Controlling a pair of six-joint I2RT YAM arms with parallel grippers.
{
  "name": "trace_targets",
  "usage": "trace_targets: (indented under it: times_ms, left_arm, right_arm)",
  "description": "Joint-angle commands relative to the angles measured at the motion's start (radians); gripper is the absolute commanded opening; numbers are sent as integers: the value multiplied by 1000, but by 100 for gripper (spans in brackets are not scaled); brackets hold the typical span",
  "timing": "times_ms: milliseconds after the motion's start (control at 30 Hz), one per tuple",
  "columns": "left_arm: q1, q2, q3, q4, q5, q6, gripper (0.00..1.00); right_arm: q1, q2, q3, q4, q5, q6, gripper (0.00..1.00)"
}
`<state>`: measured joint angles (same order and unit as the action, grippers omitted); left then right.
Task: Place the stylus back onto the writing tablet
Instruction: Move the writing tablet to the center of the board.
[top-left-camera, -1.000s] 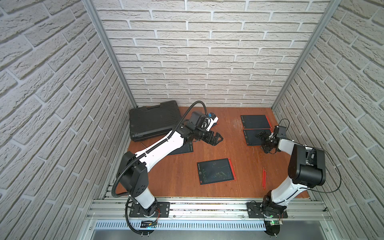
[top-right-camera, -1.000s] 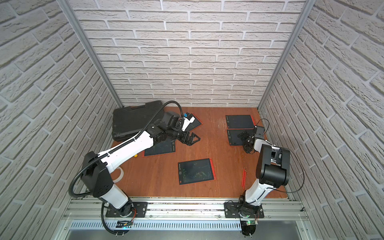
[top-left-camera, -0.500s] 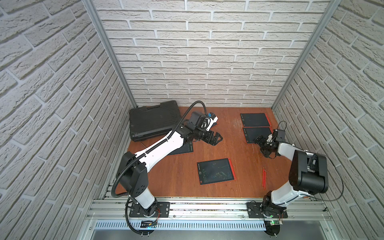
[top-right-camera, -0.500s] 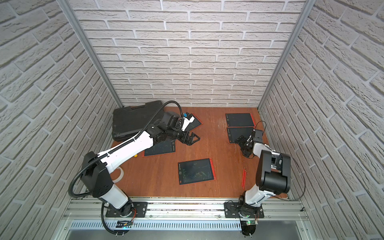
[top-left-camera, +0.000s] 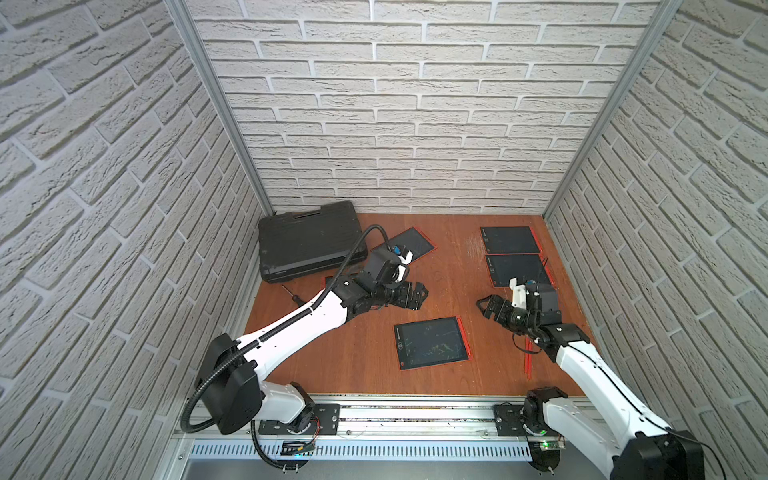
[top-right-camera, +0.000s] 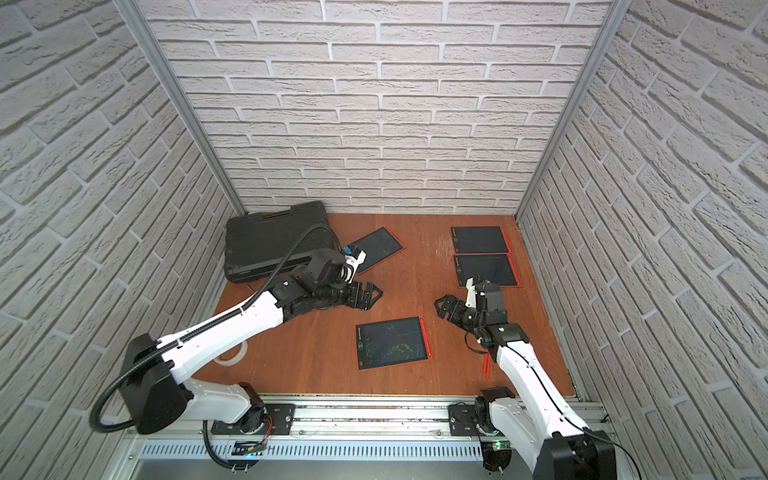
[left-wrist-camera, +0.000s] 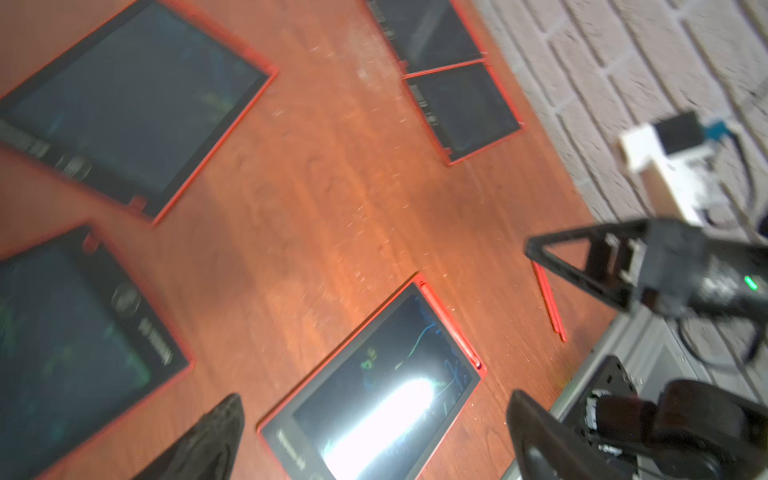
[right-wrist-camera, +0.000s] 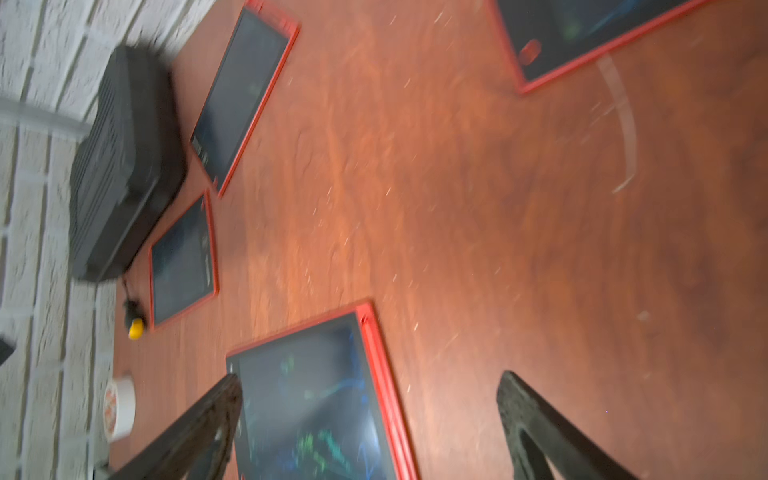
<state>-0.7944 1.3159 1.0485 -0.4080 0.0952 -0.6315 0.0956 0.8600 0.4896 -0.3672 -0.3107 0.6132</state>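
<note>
A red stylus lies loose on the brown table by the right arm's forearm, seen in both top views (top-left-camera: 528, 366) (top-right-camera: 487, 368) and in the left wrist view (left-wrist-camera: 550, 305). The red-framed writing tablet (top-left-camera: 432, 343) (top-right-camera: 392, 343) with coloured scribbles lies flat at front centre, to the stylus's left. My right gripper (top-left-camera: 486, 307) (right-wrist-camera: 370, 378) hovers open and empty just right of the tablet's far corner. My left gripper (top-left-camera: 419, 295) (left-wrist-camera: 374, 403) hangs open and empty above the table behind the tablet.
Two more tablets (top-left-camera: 509, 240) (top-left-camera: 517, 270) lie at the back right and another (top-left-camera: 409, 245) at back centre. One more (top-left-camera: 328, 282) is partly hidden under the left arm. A black case (top-left-camera: 309, 241) sits back left, and a tape roll (top-right-camera: 232, 357) near the left base.
The right arm has swung from the back-right tablets toward the front centre, with its gripper now near the scribbled tablet. The left arm has shifted a little and come down slightly.
</note>
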Motion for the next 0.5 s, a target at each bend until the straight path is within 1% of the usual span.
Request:
trace_targets:
  times_ms: [0, 133, 200, 267, 367, 467]
  left_arm:
    - [-20, -87, -67, -108, -119, -187, 98]
    - [-37, -139, -116, -327, -151, -332, 98]
    - [-65, -159, -139, -391, -167, -393, 98]
    - [-91, -171, -168, -411, -153, -456, 98]
    - [-118, -151, -202, -401, -104, -521, 98]
    - [-154, -117, -233, -332, -94, -564, 98]
  right_arm:
    - [47, -84, -39, -55, -66, -4, 96]
    - [108, -167, -51, -139, -85, -29, 96]
    - [135, -196, -55, -155, -112, -31, 96]
    - [171, -212, -56, -172, -116, -27, 96]
    - [230, -210, -47, -190, -102, -18, 96]
    - [295, -193, -33, -201, -55, -5, 96]
